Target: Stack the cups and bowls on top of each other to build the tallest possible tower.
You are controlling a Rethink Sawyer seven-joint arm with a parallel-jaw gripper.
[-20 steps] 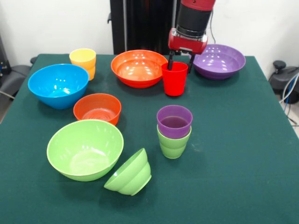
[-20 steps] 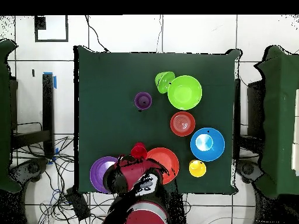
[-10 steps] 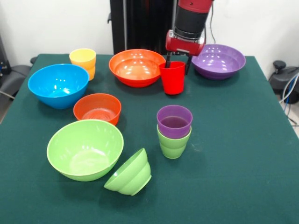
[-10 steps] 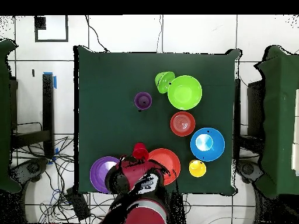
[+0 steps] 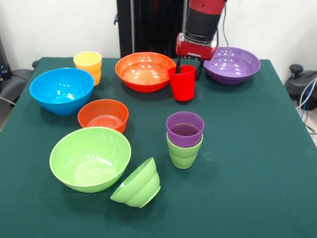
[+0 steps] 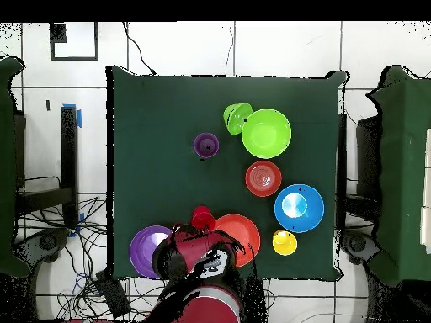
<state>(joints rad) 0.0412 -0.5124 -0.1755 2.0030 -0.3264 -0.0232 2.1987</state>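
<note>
front view: the gripper (image 5: pixel 188 67) straddles the back rim of the red cup (image 5: pixel 182 83), one finger inside and one behind, still open, not pinching the wall. the cup stands between the orange bowl (image 5: pixel 145 71) and the purple bowl (image 5: pixel 232 64). it looks light, stiff and glossy, so likely slippery; the rim is the sensible hold. no writing is readable.

overhead view: the red cup (image 6: pixel 202 219) sits just ahead of the arm; the fingers are hidden.
</note>
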